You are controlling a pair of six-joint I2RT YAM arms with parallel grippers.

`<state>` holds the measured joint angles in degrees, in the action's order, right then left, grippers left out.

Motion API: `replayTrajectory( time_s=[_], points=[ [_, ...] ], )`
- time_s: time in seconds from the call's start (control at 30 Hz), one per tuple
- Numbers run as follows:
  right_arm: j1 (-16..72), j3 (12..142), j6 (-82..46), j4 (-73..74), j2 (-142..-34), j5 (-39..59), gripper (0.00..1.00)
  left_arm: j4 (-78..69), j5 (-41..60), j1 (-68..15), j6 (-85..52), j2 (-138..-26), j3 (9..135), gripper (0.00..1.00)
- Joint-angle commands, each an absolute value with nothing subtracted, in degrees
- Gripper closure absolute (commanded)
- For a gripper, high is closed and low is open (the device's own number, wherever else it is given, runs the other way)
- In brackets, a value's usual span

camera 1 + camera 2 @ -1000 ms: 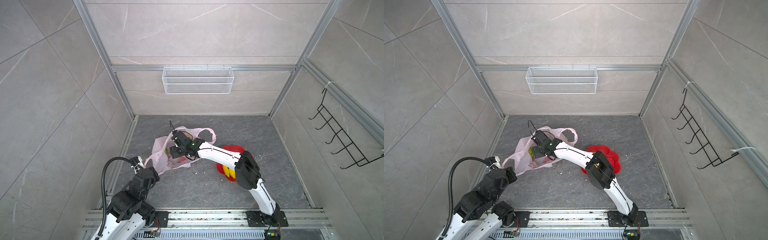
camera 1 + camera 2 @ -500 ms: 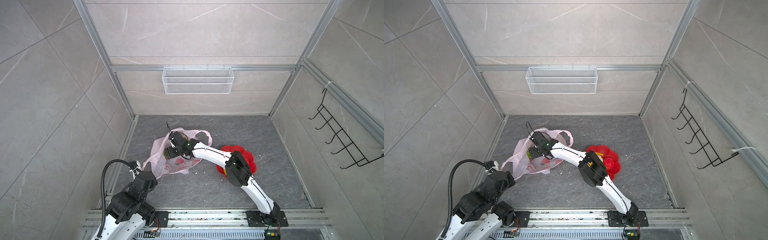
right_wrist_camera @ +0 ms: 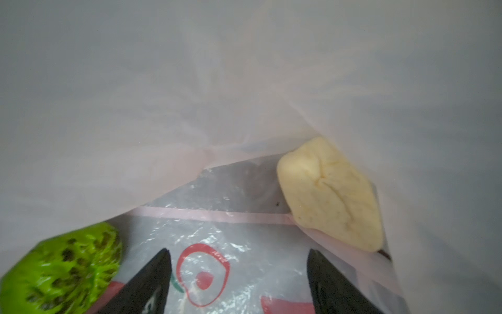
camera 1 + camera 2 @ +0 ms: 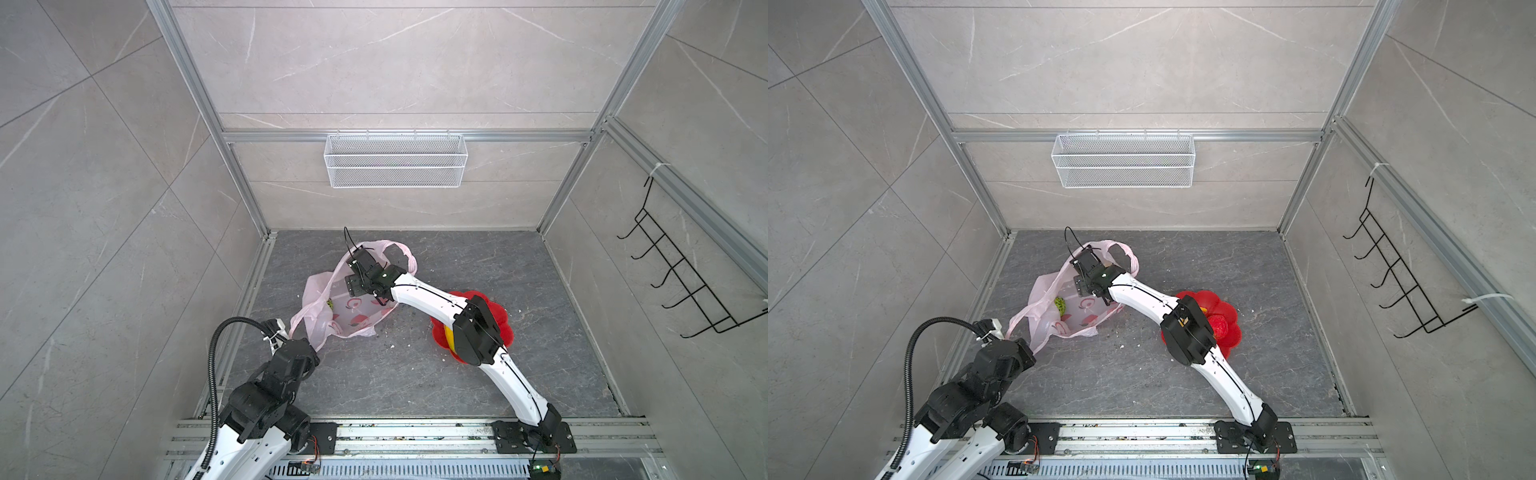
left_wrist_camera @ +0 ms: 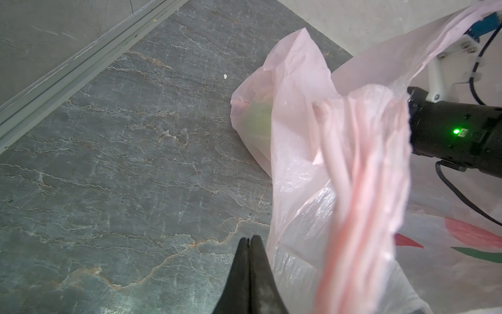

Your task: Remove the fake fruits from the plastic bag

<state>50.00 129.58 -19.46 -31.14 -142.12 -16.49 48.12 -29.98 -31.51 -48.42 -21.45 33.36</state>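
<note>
The pale-pink plastic bag (image 4: 357, 318) lies on the grey floor at centre left in both top views. My right gripper (image 3: 237, 255) is inside the bag's mouth, open, with only printed film between its fingers. On one side of it lies a bumpy green ball (image 3: 59, 269), which also shows through the bag (image 4: 1060, 306). On the other side is a pale yellow lumpy fruit (image 3: 328, 195). My left gripper (image 5: 248, 240) is shut at the bag's front-left. The bag's handle (image 5: 358, 176) stretches taut to it and runs beside its fingers. A yellow banana (image 4: 448, 336) and a red fruit (image 4: 1219, 326) lie in the red dish.
The red flower-shaped dish (image 4: 1231, 307) sits right of the bag, partly under my right arm. A white wire basket (image 4: 395, 160) hangs on the back wall and a black hook rack (image 4: 681, 286) on the right wall. Metal rails border the floor.
My right gripper has reached deeper into the bag and opened wider. My left gripper has stayed at the front left with the handle.
</note>
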Motion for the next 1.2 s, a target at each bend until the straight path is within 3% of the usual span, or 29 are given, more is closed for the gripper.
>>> replayTrajectory(
  time_s=[0.0, 0.27, 0.63, 1.17],
  points=[
    [50.26, 133.03, -16.03, -34.53, -144.28, -22.89, 0.18, 46.58, -31.60, -31.46, -47.53, -19.42, 32.43, 1.00],
    [49.93, 135.75, -12.28, -35.41, -146.38, -26.89, 0.14, 41.00, -28.55, -31.45, -45.89, -19.69, 30.03, 1.00],
    [48.52, 138.64, -9.18, -34.90, -149.79, -24.93, 0.12, 28.35, -21.71, -31.46, -38.98, -27.52, 29.68, 1.00],
    [47.47, 145.44, -7.74, -34.09, -154.12, -26.45, 0.09, 32.79, -14.62, -31.46, -37.24, -22.71, 29.14, 1.00]
  ],
)
